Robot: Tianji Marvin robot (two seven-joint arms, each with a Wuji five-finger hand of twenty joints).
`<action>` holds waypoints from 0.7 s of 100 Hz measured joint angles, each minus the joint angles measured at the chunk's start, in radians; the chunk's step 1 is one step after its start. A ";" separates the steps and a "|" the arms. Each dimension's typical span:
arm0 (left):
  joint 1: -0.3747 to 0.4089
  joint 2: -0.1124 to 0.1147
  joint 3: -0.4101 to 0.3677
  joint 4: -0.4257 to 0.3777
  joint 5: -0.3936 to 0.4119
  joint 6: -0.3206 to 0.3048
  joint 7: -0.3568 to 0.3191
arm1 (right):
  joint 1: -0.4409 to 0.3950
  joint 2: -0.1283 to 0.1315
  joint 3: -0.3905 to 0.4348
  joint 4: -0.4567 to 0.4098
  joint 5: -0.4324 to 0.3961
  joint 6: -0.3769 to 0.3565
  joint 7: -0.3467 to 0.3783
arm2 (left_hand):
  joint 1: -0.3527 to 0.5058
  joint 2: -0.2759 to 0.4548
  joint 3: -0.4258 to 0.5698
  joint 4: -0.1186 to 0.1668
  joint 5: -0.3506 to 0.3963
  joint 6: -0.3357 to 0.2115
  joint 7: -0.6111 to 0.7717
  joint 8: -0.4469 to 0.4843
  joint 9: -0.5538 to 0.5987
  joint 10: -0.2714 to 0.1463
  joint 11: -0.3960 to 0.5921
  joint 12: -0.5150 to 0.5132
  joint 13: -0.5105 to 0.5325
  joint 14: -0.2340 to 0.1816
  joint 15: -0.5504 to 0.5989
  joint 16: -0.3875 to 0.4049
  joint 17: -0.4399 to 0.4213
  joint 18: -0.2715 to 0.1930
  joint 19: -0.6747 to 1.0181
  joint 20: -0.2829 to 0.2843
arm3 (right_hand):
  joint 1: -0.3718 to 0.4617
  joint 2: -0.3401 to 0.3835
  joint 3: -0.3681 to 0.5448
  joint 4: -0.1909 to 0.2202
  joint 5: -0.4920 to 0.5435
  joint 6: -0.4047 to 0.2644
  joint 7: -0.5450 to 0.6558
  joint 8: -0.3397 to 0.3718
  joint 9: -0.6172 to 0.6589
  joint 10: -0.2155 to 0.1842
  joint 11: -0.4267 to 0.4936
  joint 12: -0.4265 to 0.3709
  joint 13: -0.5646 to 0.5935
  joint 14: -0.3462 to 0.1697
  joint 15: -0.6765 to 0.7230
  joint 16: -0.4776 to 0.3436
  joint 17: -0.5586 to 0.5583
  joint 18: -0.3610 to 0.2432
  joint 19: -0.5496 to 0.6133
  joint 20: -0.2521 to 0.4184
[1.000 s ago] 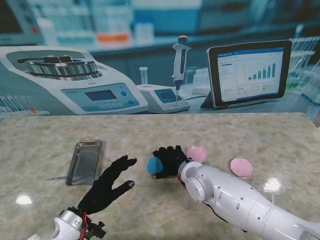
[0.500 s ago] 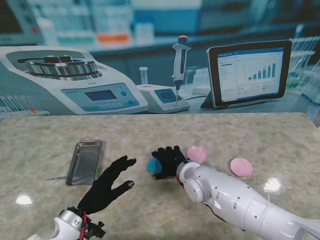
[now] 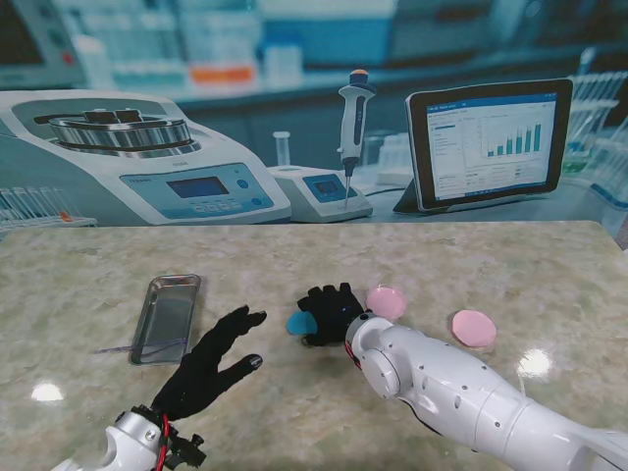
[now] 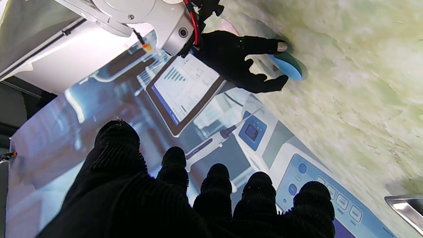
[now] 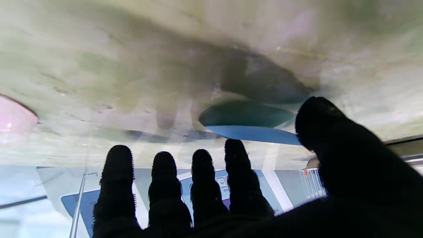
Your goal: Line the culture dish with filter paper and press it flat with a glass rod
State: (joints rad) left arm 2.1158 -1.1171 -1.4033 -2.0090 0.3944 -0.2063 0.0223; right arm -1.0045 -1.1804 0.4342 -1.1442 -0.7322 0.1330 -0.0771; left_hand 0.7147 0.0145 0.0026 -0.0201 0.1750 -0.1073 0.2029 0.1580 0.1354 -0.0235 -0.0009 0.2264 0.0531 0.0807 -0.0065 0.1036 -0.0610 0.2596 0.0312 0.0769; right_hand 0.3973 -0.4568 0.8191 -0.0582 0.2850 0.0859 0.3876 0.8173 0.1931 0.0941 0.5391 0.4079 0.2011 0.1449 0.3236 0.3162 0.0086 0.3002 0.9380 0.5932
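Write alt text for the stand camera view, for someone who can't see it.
The right hand reaches over a blue disc on a marble table, beside two pink discs. The left hand hovers open near a metal tray.

Bare marble table (image 3: 471, 265) stretches from the far edge toward the middle, leaving wide room to pass. Toward the left a metal tray (image 3: 167, 316) blocks the way, with the left hand (image 3: 211, 361) spread just beside it. In the centre, the right hand (image 3: 332, 312) crowds a blue disc (image 3: 297, 323) and two pink dishes (image 3: 386, 300) (image 3: 474, 327).
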 measured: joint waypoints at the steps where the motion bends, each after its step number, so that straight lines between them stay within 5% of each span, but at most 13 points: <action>1: 0.000 0.000 0.000 0.000 0.000 0.000 0.000 | 0.000 0.000 0.001 0.000 0.000 0.000 -0.002 | 0.000 0.000 0.000 0.000 0.000 0.000 0.000 0.000 0.000 0.000 0.000 0.000 0.000 0.000 0.000 0.000 0.000 0.000 0.000 0.000 | 0.004 0.000 0.006 0.000 0.000 0.000 0.000 0.000 0.000 0.000 0.003 0.000 0.000 0.000 0.000 0.000 0.000 0.000 0.000 0.000; 45: -0.001 0.000 0.000 0.003 0.001 -0.001 0.001 | -0.019 -0.006 0.029 0.002 -0.003 -0.006 -0.043 | 0.000 0.000 0.000 0.000 0.000 0.000 0.000 0.000 0.000 0.000 0.000 0.000 0.000 0.000 0.000 0.000 0.000 0.000 0.000 0.000 | 0.020 0.015 0.020 0.000 0.040 -0.029 0.152 -0.010 0.032 -0.001 0.063 0.000 0.030 -0.010 0.022 0.006 0.016 0.011 0.023 0.000; 70: -0.002 0.000 0.000 0.004 0.000 -0.001 0.001 | -0.017 -0.018 0.027 0.025 0.005 -0.011 -0.080 | 0.000 0.000 0.000 0.000 0.000 0.000 0.000 0.000 0.000 0.000 0.000 0.000 0.000 0.000 0.000 0.000 0.000 0.000 0.000 0.000 | 0.021 0.015 0.020 0.000 0.039 -0.055 0.315 0.065 0.066 -0.013 0.101 0.010 0.041 -0.012 0.045 0.009 0.023 0.013 0.036 0.000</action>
State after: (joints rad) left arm 2.1136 -1.1171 -1.4034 -2.0050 0.3944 -0.2077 0.0229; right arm -1.0217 -1.1986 0.4610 -1.1192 -0.7273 0.1216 -0.1566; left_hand 0.7147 0.0145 0.0026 -0.0201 0.1750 -0.1073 0.2030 0.1581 0.1354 -0.0235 -0.0009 0.2264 0.0531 0.0807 -0.0065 0.1036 -0.0610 0.2596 0.0312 0.0769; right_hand 0.4178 -0.4423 0.8395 -0.0582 0.3240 0.0312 0.7024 0.8818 0.2592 0.0813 0.6399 0.4175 0.2424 0.1333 0.3684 0.3249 0.0316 0.3136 0.9737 0.5934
